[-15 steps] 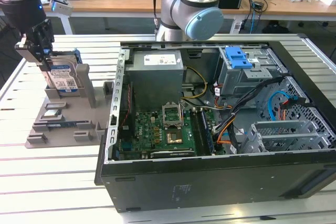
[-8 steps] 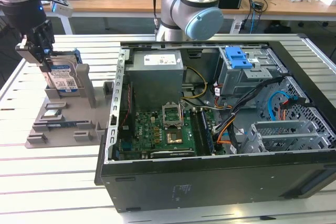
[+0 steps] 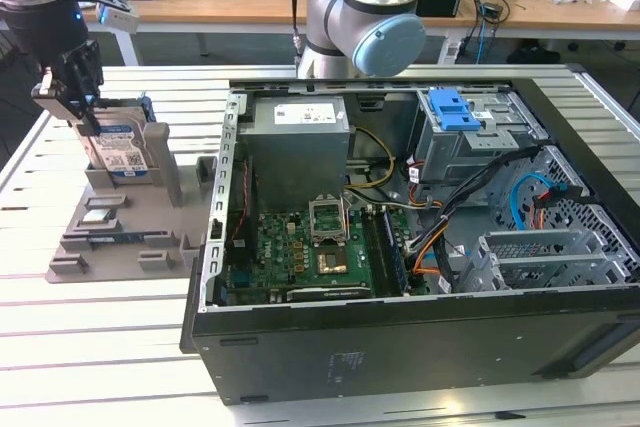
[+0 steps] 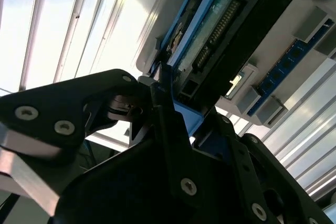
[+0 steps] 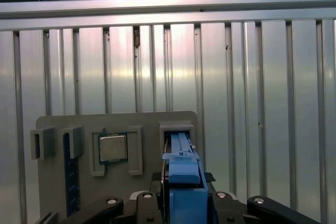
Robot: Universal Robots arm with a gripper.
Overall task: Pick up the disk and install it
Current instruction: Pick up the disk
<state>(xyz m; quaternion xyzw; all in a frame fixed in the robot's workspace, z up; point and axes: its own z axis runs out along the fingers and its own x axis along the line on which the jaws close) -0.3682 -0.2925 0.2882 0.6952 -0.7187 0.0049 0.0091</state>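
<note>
The disk (image 3: pixel 125 152) stands on edge in a slot of the grey holder (image 3: pixel 120 247) on the exterior view's left. It has a silver body, a white-and-blue label and blue side rails. My gripper (image 3: pixel 84 115) has come down onto its upper edge, with the fingers closed against the blue rail. In the second wrist view a black finger (image 4: pixel 167 111) presses on the rail of the disk (image 4: pixel 220 30), whose connector side shows. In the first wrist view the blue rail of the disk (image 5: pixel 181 169) runs between the finger bases.
An open computer case (image 3: pixel 400 347) lies to the exterior view's right of the holder, with a motherboard (image 3: pixel 310 257) and a drive cage with a blue bracket (image 3: pixel 452 107). A small square chip (image 5: pixel 113 148) sits in the holder. The arm's base (image 3: pixel 360 17) stands behind the case.
</note>
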